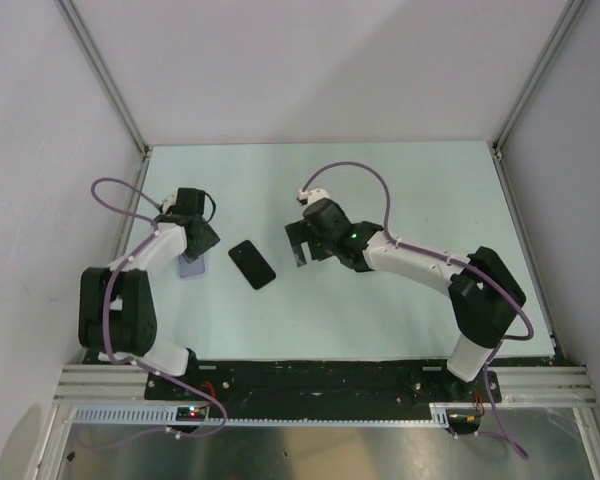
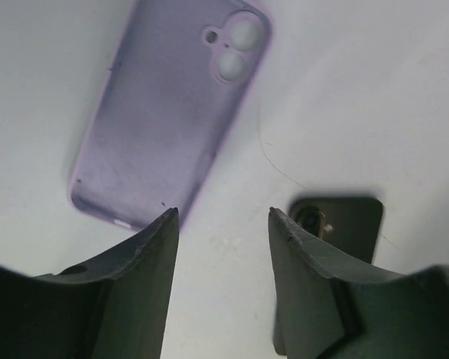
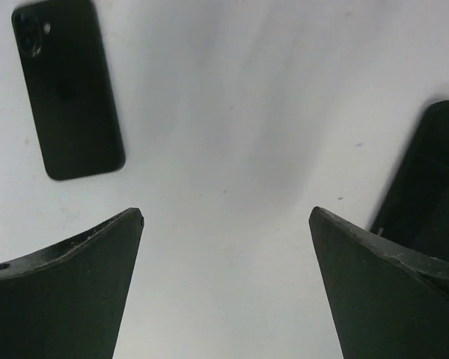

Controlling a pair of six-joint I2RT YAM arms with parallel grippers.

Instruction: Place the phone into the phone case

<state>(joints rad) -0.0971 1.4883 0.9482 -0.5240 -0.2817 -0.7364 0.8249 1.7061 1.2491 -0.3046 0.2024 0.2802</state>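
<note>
The black phone point(image 1: 251, 264) lies flat on the pale table, camera side up, between the two arms. The lilac phone case point(image 1: 190, 270) lies to its left, partly under my left gripper point(image 1: 196, 252). In the left wrist view the case point(image 2: 168, 112) fills the upper left and a corner of the phone point(image 2: 344, 221) shows behind the right finger. My left gripper point(image 2: 223, 213) is open over bare table, holding nothing. My right gripper point(image 1: 298, 252) hovers just right of the phone. In the right wrist view it point(image 3: 226, 217) stands wide open and empty, with the phone point(image 3: 67, 86) at the upper left.
White walls with metal corner posts point(image 1: 105, 80) close the table in on the left, back and right. A purple cable point(image 1: 355, 170) loops over each arm. A dark shape point(image 3: 430, 187) sits at the right edge of the right wrist view.
</note>
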